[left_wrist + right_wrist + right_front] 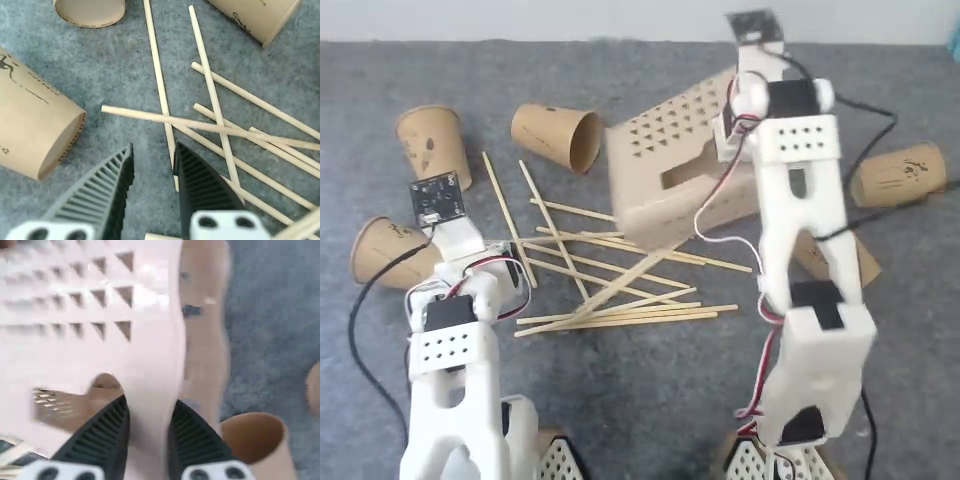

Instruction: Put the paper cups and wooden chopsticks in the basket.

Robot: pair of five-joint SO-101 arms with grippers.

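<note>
The right gripper [150,405] is clamping the tipped basket [660,150] by its wall near the table's [650,400] far edge, probably righting it. The left gripper [154,147], jaws apart, is hovering over chopsticks [200,124]. Next, the basket is needing standing upright.

Left arm [448,350] stays tucked near its base, left gripper [153,147] pointing down with jaws parted; right arm [805,220] stretches forward (well past the other), right gripper [149,401] pinching the basket [100,300] wall

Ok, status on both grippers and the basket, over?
Left gripper open, above scattered chopsticks. Right gripper shut on basket wall, basket tipped. Paper cups lying around it.
</note>
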